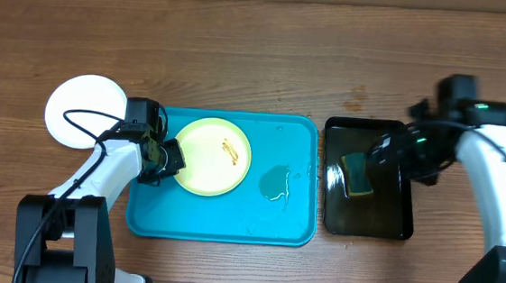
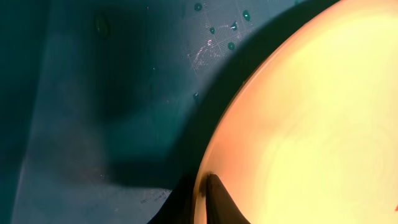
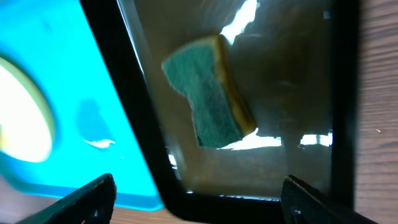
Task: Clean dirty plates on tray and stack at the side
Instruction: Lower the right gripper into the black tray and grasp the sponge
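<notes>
A pale yellow plate [image 1: 213,156] with an orange-brown smear [image 1: 232,149] lies on the turquoise tray [image 1: 219,229]. My left gripper [image 1: 167,158] is shut on this plate's left rim. In the left wrist view its dark fingers [image 2: 221,202] pinch the edge of the yellow plate [image 2: 311,124] over the tray floor [image 2: 93,93]. A white plate [image 1: 82,112] rests on the table left of the tray. My right gripper [image 1: 382,158] hangs open over a green-and-yellow sponge [image 1: 356,174]; between its fingers there is nothing [image 3: 199,199], and the sponge [image 3: 208,93] lies beyond them.
The sponge sits in a black tray [image 1: 364,224] of brownish water, right of the turquoise tray. Its rim [image 3: 134,106] runs beside the turquoise tray [image 3: 74,62]. A water puddle [image 1: 275,184] lies on the turquoise tray's right half.
</notes>
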